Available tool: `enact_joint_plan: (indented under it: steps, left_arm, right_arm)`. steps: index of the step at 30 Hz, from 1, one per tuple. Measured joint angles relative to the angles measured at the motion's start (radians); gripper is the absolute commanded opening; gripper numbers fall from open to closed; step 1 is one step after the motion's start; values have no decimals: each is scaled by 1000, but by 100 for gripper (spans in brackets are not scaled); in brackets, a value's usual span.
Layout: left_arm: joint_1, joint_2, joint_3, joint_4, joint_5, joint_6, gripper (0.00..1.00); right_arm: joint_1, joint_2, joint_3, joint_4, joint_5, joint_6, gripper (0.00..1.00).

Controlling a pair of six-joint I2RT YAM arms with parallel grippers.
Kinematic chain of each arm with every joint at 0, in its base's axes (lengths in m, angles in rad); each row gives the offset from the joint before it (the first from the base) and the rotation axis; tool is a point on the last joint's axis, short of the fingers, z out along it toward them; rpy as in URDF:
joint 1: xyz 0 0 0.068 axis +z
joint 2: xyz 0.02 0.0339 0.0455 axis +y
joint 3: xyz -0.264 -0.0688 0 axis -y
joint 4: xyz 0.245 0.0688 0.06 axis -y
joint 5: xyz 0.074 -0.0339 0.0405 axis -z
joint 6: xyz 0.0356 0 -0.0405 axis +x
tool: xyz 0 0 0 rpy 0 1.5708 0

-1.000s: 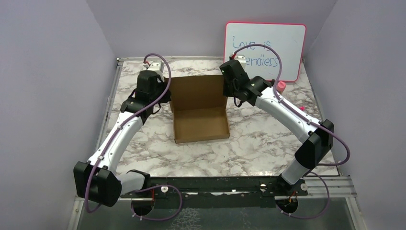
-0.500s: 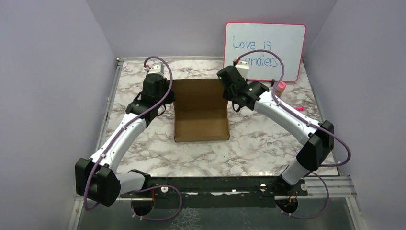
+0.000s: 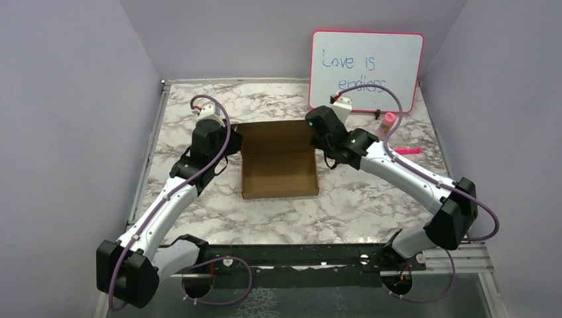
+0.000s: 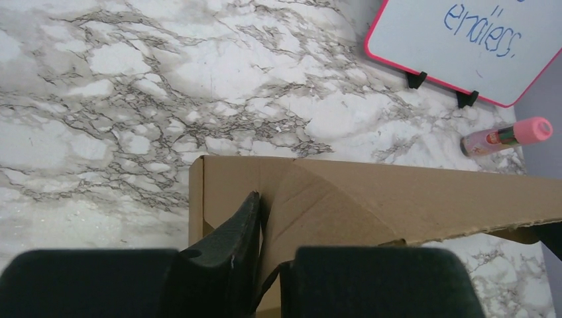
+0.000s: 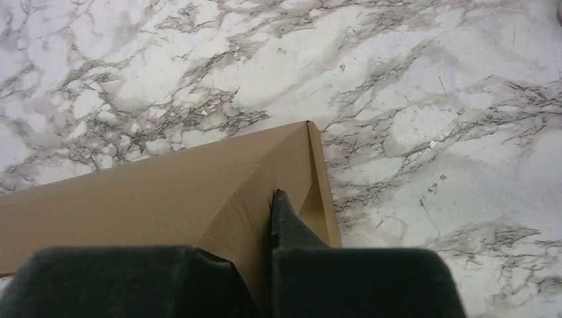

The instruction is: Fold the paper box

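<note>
The paper box [image 3: 278, 173] is plain brown cardboard at the table's middle, a shallow tray with its lid [image 3: 275, 137] hinged at the far side and tilted forward over the tray. My left gripper [image 3: 232, 141] is shut on the lid's left corner flap. In the left wrist view the cardboard [image 4: 371, 199] runs between the fingers of that gripper [image 4: 268, 215]. My right gripper [image 3: 319, 141] is shut on the lid's right corner flap. In the right wrist view the lid [image 5: 159, 192] is pinched in the gripper [image 5: 265, 222].
A pink-framed whiteboard [image 3: 366, 63] with blue writing leans on the back wall. A pink-capped bottle [image 3: 388, 119] and a pink marker [image 3: 407, 151] lie at the right. Purple walls close in the marble table [image 3: 358, 199] on the left, back and right.
Both grippers have moved toward the near side and down with the lid's corners. The lid has swung from nearly upright to leaning forward over the tray.
</note>
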Motion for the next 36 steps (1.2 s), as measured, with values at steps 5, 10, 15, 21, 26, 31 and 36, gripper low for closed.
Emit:
enact_joint_plan:
  steps: [5,10,15,21,26,31,36]
  left_arm:
    - [-6,-74,-78,40,29,-32,18]
    - [-10,-159,-160,77,68,-83,23]
    - [-10,-220,-232,107,104,-145,29]
    - [0,-303,-357,124,118,-208,37]
    - [16,-391,-468,119,95,-234,48]
    - [18,-469,-489,102,92,-239,68]
    - [17,-573,-484,62,75,-226,83]
  right_arm:
    - [9,-65,-95,65,-3,18,9]
    - [14,-137,-190,127,-24,8,10]
    - [14,-187,-257,168,-54,-17,14]
    - [0,-251,-383,197,-87,-29,22]
    - [-17,-324,-497,243,-108,-51,31]
    - [-24,-404,-566,302,-146,-97,47]
    - [-24,-479,-592,315,-178,-150,68]
